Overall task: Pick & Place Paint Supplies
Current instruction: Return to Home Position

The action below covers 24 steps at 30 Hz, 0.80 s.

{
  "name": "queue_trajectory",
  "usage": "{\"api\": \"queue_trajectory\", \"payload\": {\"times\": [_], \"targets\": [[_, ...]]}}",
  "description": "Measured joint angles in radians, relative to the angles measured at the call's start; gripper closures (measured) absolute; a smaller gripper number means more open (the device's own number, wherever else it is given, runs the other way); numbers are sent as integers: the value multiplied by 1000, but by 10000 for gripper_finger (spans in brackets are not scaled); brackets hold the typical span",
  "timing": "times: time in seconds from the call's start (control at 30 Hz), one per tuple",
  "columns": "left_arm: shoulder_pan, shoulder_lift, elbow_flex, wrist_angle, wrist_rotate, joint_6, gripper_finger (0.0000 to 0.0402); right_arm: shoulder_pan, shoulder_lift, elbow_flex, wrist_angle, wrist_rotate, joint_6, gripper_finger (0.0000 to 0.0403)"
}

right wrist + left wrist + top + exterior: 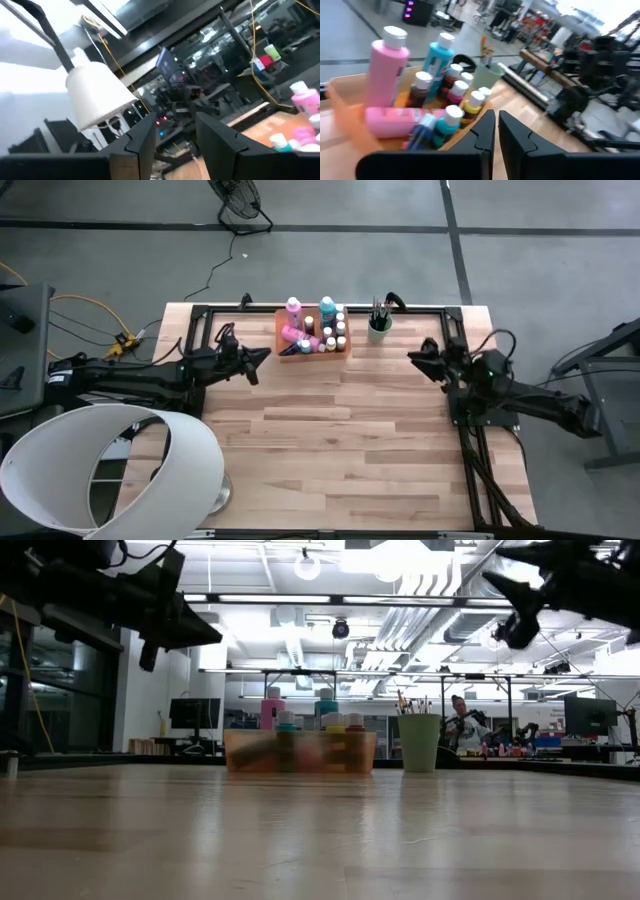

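At the far edge of the pale wooden tabletop [340, 450], small white-capped paint bottles [312, 328] sat in a translucent orange rectangular tray [281, 338] — thin dark-handled paintbrushes [379, 308] stood in a light green cup [379, 332] beside it. Near the tray, the left pincer [267, 353] hovered, fingers nearly pressed together; the right pincer [411, 356] hung spread.
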Motion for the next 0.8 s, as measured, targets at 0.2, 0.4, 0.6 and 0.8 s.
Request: {"api": "queue_trajectory", "payload": {"times": [0.2, 0.4, 0.6, 0.8], "targets": [[0, -3, 0, -56, -41, 25, 381, 213, -115, -71, -50, 256, -82, 270], [1, -99, -18, -95, -38, 66, 381, 299, -174, -71, -111, 321, -162, 270], [0, -363, -117, -179, 16, 61, 381, 302, -260, -71, -195, 302, -137, 270], [0, -649, -140, -382, 115, 61, 381, 302, -330, -72, -186, 305, -141, 270]]}}
